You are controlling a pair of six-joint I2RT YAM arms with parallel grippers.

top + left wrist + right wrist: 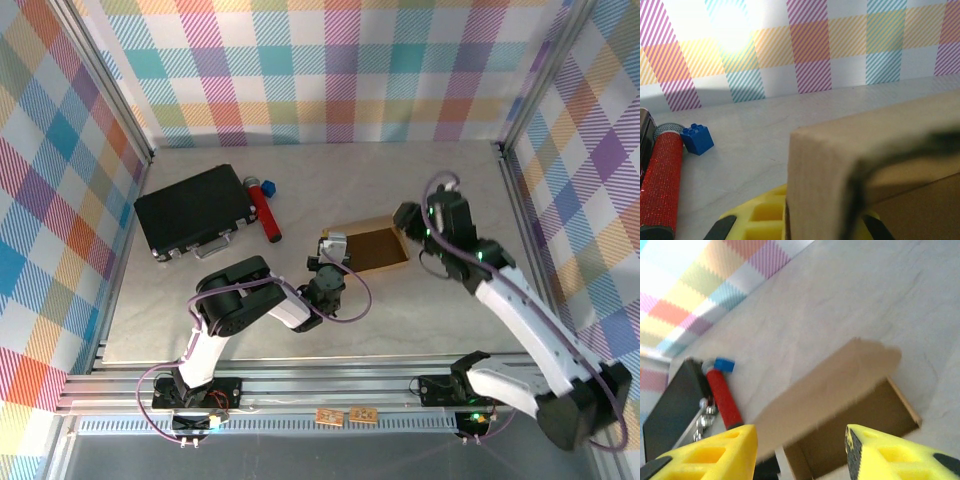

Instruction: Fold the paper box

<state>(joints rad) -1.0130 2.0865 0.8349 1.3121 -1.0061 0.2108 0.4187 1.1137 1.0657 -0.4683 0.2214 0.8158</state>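
Observation:
The paper box [372, 247] is a shallow brown cardboard box lying open mid-table, with its long lid flap [830, 385] raised along the far side and blurred. My left gripper [330, 262] is at the box's left end. In the left wrist view a cardboard wall [830, 170] fills the gap between the yellow fingers [760, 212], so the left gripper [825, 222] looks shut on it. My right gripper [410, 222] hovers over the right end. Its fingers [720, 452] stand wide apart above the box interior [860, 425], and the right gripper [800, 436] is open and holds nothing.
A black case [195, 210] lies at the back left. Beside it are a red glittery cylinder [265, 212] and a small blue brick [269, 186]. Checked walls and metal rails enclose the table. Bare tabletop lies behind the box and to its right.

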